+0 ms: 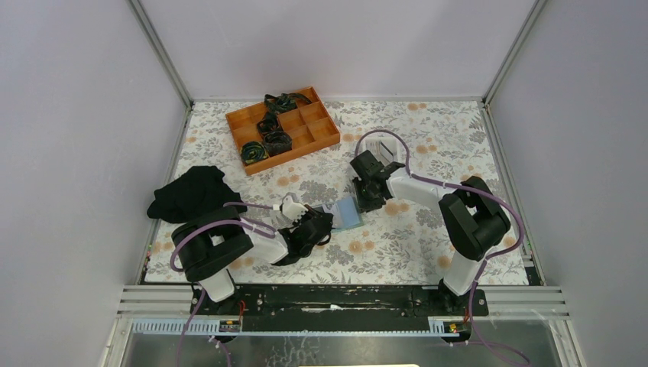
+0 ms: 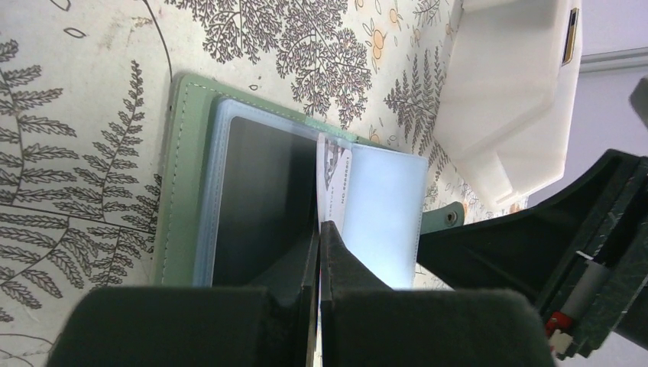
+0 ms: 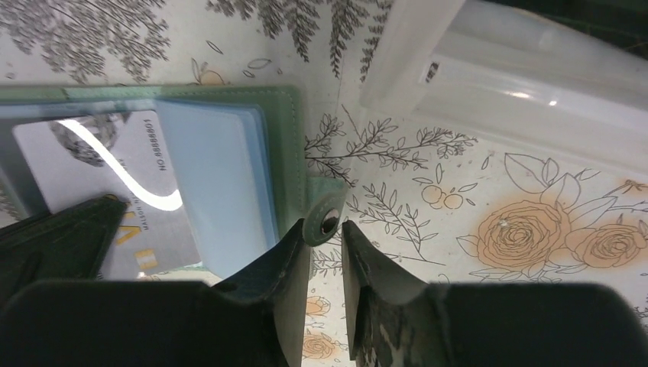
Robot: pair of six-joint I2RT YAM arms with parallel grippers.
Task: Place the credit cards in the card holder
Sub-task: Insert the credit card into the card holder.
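The left pincer (image 2: 319, 233) has its fingers pressed together on a thin clear leaf that stands up on edge from the middle of the open card holder (image 2: 179, 176). The card holder lies flat on the counter (image 1: 428, 130) between the two arms, its sage-green cover spread wide and its plastic sleeves facing up. On one side of the pinched leaf a dark card (image 2: 260, 191) sits inside a sleeve. On the other side lies a pale blue panel (image 2: 382, 218); whether it is a card or only a sleeve I cannot tell.

The right pincer (image 3: 327, 241) stands with its fingers a little apart at the holder's far edge. The small green snap tab (image 3: 328, 222) sits just at the mouth of the gap, and neither finger is visibly pressing on it. From this wrist view, a silver-grey card (image 3: 107, 183) with printed digits shows under a clear sleeve, beside the stack of pale blue leaves.

Just beyond the holder, next to the right pincer, stands a white tray (image 2: 520, 92). Farther back on the flower-patterned counter is an orange compartment box (image 1: 283, 128) holding dark coiled things, and to the left a crumpled black cloth (image 1: 195, 193) lies near the left arm.
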